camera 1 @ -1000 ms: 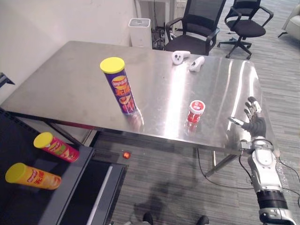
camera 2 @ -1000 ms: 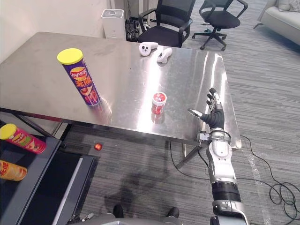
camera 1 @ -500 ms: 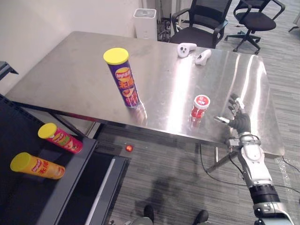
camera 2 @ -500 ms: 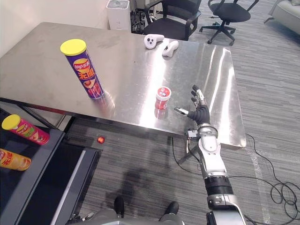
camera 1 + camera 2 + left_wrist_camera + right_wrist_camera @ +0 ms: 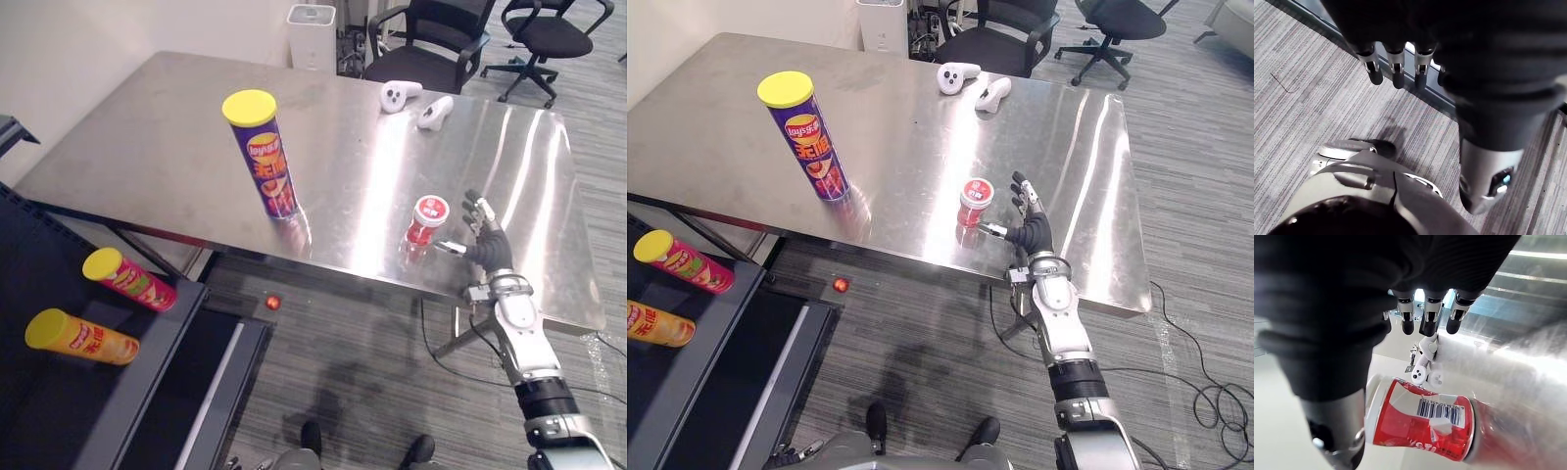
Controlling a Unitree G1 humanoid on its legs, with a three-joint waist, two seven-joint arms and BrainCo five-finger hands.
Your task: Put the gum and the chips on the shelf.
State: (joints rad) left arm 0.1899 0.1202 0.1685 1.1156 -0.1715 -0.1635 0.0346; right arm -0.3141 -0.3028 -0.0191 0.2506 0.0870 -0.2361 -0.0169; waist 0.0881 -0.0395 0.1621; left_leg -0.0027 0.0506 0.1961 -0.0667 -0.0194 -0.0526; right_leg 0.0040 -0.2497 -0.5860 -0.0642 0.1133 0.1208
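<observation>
Progress is near zero, with nothing of the task's on the shelf (image 5: 34,269) yet. The gum (image 5: 427,219), a small red tub with a white lid, stands upright near the table's front edge, right of middle. The chips (image 5: 263,157), a tall purple can with a yellow lid, stand upright left of middle, well apart from the gum and untouched. The right hand (image 5: 486,251) is just beside the gum on its right, wide, with fingers straight and spread and the thumb out toward the tub. In the right wrist view the tub lies between thumb and fingers with nothing closed on it, and contact can't be confirmed. The left hand (image 5: 1396,73) hangs over the floor (image 5: 372,372), fingers relaxed and empty. This reads as pre-grasp on the gum. Left to do: close, lift and carry it to the shelf, then the same for the chips. The shelf is black and low, on the robot's left, and carries a pink can (image 5: 129,280) and an orange can (image 5: 80,338), both standing upright with free space around them. The table (image 5: 147,147) is bare polished steel and probably slick, so the tub could skid if nudged before the grip closes. Two white controllers (image 5: 402,94) sit at the far side. The room has grey striped carpet, black office chairs (image 5: 431,39) behind the table, a white bin (image 5: 312,24) by the wall and a small red object (image 5: 273,302) on the floor under the table's front edge.
</observation>
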